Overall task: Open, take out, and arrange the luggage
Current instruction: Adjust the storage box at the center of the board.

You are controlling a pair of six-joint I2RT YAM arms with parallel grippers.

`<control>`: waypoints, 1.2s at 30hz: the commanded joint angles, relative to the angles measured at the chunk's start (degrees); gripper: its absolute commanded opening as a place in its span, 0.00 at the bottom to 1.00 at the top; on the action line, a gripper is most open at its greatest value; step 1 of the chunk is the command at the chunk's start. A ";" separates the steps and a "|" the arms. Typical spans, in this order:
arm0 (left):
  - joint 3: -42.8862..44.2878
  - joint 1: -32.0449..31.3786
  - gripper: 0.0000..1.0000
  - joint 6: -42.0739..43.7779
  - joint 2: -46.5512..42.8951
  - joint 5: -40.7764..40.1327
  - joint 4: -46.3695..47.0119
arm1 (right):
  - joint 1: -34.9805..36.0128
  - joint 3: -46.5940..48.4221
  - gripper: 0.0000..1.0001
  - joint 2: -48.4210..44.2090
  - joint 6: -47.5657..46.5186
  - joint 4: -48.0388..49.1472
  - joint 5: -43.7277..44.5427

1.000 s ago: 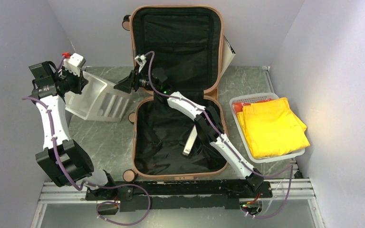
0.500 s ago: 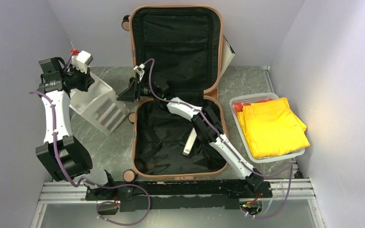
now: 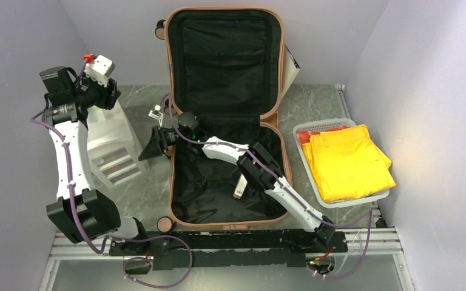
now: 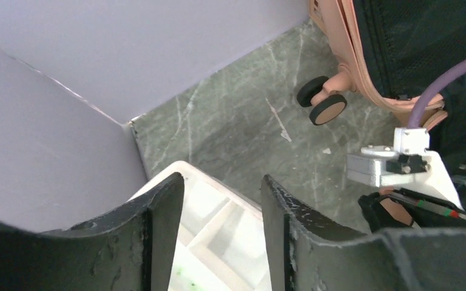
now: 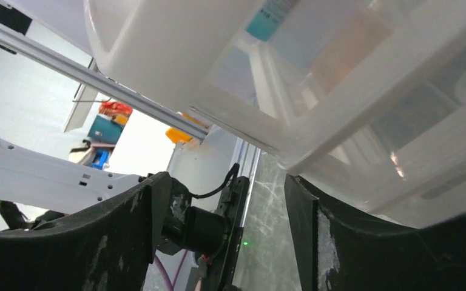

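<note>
Fingers [image 4: 158,233] of your left gripper [image 4: 221,182] stood apart just above the top rim of the white slotted rack [image 3: 116,142]. Your right gripper [image 5: 227,182] was spread wide as well, pointing at the rack from the luggage's [image 3: 224,54] left edge. You had the luggage open mid-table [image 3: 145,188], base flat and lid upright against the back wall. To its right, a white basket [image 3: 306,159] held folded yellow clothing [image 3: 349,160].

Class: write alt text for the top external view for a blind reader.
An open salmon-pink suitcase fills the centre, its black-lined lid upright. A white slotted rack stands to its left under the left claw; a basket of folded yellow cloth sits right.
</note>
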 commanded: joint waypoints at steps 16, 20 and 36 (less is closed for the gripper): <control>22.61 5.56 0.96 -10.72 -6.22 -25.05 -18.40 | -4.49 -0.75 1.00 -25.23 -51.65 -49.56 10.26; 15.46 14.05 0.96 -8.44 -9.65 -20.02 -20.58 | -5.54 1.94 1.00 -26.02 -51.77 -50.01 14.19; -7.57 27.81 0.65 2.15 -21.38 -19.25 -24.30 | 0.44 14.15 0.90 -21.33 -52.23 -46.29 24.45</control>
